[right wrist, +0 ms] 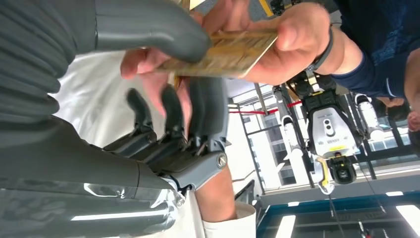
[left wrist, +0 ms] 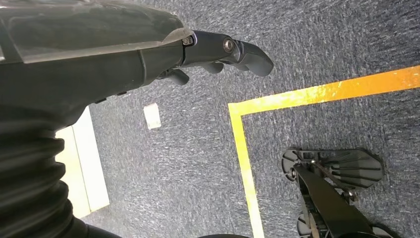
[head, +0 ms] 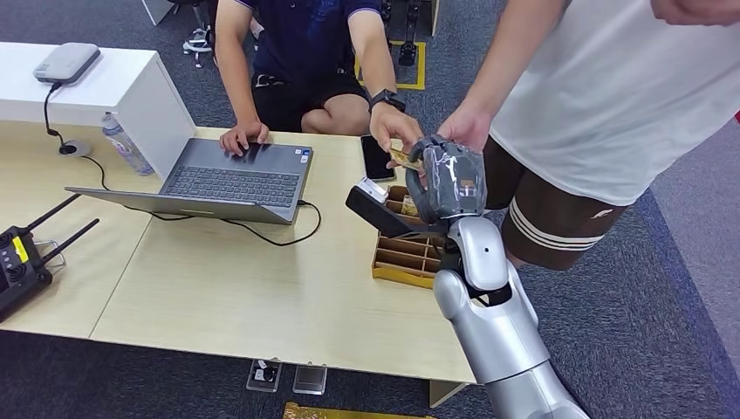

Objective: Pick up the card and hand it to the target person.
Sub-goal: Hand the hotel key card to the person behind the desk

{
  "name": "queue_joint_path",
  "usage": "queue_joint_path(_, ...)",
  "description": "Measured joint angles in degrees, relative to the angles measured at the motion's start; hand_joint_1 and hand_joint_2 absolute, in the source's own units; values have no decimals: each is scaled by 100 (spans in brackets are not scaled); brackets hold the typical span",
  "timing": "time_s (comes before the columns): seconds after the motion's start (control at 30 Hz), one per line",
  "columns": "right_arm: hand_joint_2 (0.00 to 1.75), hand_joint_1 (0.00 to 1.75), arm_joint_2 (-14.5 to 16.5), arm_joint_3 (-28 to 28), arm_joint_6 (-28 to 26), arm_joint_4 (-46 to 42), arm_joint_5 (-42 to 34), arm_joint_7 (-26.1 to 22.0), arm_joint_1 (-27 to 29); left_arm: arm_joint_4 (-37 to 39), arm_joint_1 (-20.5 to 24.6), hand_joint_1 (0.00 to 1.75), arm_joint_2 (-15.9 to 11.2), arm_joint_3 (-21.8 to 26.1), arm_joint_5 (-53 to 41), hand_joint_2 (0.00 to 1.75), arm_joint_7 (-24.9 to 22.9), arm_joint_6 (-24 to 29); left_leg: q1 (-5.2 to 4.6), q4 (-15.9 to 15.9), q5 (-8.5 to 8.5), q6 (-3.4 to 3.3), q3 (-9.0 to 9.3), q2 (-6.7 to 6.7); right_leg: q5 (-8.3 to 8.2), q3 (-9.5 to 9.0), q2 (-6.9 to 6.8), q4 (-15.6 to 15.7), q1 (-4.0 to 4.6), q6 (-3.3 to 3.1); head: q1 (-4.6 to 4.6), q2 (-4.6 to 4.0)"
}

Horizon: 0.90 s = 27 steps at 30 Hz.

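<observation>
Closest to the lens, thick grey thumb of the right robot hand [right wrist: 163, 144] [head: 445, 179], pressed down on the card [right wrist: 223, 54] [head: 403, 159] with darker fingers curled beneath. Holds the card up above the bench's far right edge. Thin, flat, gold, finely patterned; print too small to read. Gripped at its other end by a seated person's hand [right wrist: 292, 39] [head: 393, 127], dark watch on that wrist. Just beside the robot hand, the hand [head: 467, 127] of a standing person in a white shirt.

Below the raised arm, on the bench [head: 262, 288]: pale wood, smooth, with a slatted wooden tray [head: 406, 257] of narrow compartments. Near it a dark phone [head: 377, 157] lying flat, and further left an open grey laptop [head: 236, 179] with a black cable. Stickers on the laptop too small to read. Clear plastic bottle [head: 126, 144] and a black antenna controller [head: 17, 262] at the left.

Left robot hand [left wrist: 218, 49] hanging over blue-grey carpet [left wrist: 173, 168], fingers stretched out, holding nothing. Glossy yellow tape [left wrist: 317, 91] on the carpet.
</observation>
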State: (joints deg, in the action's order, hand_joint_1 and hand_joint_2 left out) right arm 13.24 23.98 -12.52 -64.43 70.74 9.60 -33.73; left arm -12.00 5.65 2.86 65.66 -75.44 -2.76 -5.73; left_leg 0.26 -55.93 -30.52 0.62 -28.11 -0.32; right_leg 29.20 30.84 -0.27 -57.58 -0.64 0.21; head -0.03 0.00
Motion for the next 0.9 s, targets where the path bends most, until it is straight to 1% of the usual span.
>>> queue_joint_path(0.03,175,5,2,0,0,3,1,-1,0,0,0,0,0,2,7,131,-4,5,0,0,0,0,0,0,0,0,0,0,0,0,0,0)
queue_joint_path(0.07,175,0,3,0,-1,8,2,-1,0,0,0,0,0,7,16,87,-9,12,0,0,0,0,1,0,0,0,0,0,0,0,1,0)
queue_joint_path(0.13,175,0,3,0,-2,17,3,-4,0,0,1,0,-1,20,42,0,-31,31,0,0,0,0,2,0,0,-1,0,0,0,0,2,0)
queue_joint_path(0.57,175,0,19,-5,-55,36,13,-5,5,0,1,0,-2,35,60,0,-84,95,0,0,1,-1,4,1,-1,-2,1,0,0,0,1,0)
queue_joint_path(0.7,175,0,7,-62,-155,-128,-108,-67,89,0,0,0,-2,40,54,0,-87,113,0,-1,1,-1,4,0,-1,-1,1,0,0,0,1,0)
queue_joint_path(0.77,175,0,-14,-128,-194,-314,-419,-275,187,0,0,0,-2,55,54,0,-88,134,0,-1,1,-1,5,0,-1,-1,1,1,0,0,0,0)
queue_joint_path(0.8,175,0,-28,-174,-199,-438,-696,-473,254,0,0,0,-2,65,54,0,-87,145,0,-1,1,-1,5,0,-1,-1,0,1,0,0,-1,0)
queue_joint_path(0.9,175,0,-100,-357,-171,-915,-1817,-1299,523,0,-4,0,-5,88,53,0,-80,175,0,-1,1,-1,4,0,-1,-1,0,2,0,0,-2,0)
